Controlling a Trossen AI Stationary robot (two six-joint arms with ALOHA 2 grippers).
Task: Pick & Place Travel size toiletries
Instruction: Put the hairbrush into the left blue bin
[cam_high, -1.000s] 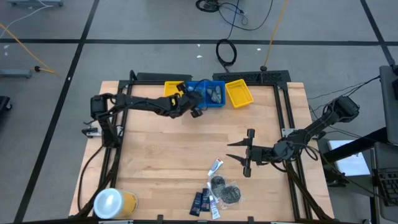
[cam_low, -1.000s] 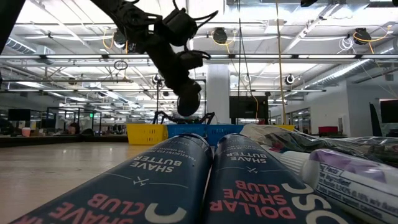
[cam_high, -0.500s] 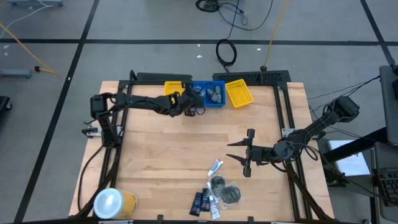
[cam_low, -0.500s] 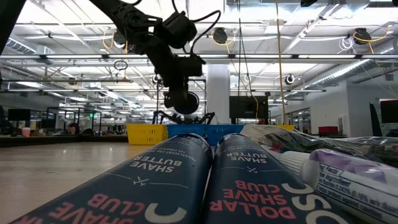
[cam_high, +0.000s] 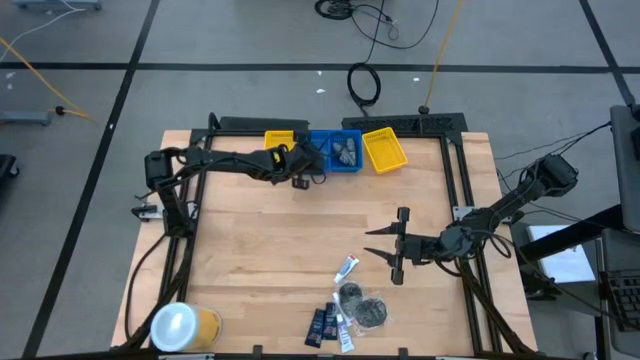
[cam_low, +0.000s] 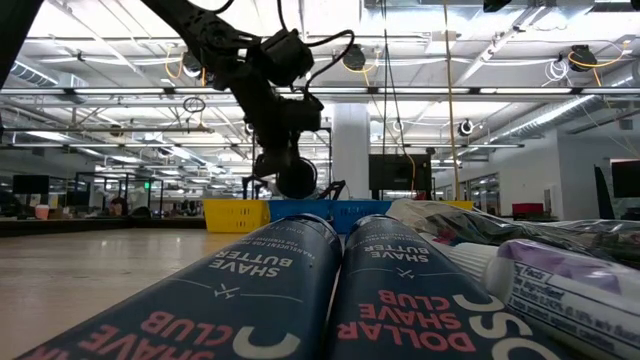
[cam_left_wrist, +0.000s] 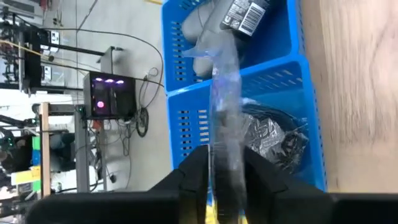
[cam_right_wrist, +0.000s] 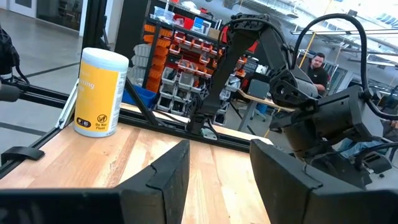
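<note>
My left gripper (cam_left_wrist: 224, 163) is at the near left corner of the blue tray (cam_high: 335, 152), opening on a clear pouch (cam_left_wrist: 225, 106). The gripper's own dark round body shows in the low view. The tray holds more pouches (cam_left_wrist: 273, 137) and a dark bottle (cam_left_wrist: 245, 12). Near the table's front edge lie a white tube (cam_high: 347, 266), clear pouches with dark round contents (cam_high: 362, 305) and navy packets (cam_high: 320, 325). My right gripper (cam_high: 378, 243) waits open above the table's right middle, touching nothing. My left gripper has the clear pouch between its two fingers at one end (cam_left_wrist: 224, 152). The fingers slant down toward the blue tray from its near left side. The pouch reaches out past the fingertips over the tray's wall (cam_left_wrist: 186, 118), lifted clear of the table.
Yellow trays (cam_high: 280, 141) (cam_high: 385, 150) flank the blue tray at the far edge. A large white-topped yellow container (cam_high: 182, 325) stands at the near left corner. A black frame (cam_high: 460, 200) runs along the table's sides. Bare wood lies between the trays and the pile.
My left gripper has rolled about its own line while staying by the blue tray. The gripper's own dark round body now hangs a little lower and more to the left in the low view.
</note>
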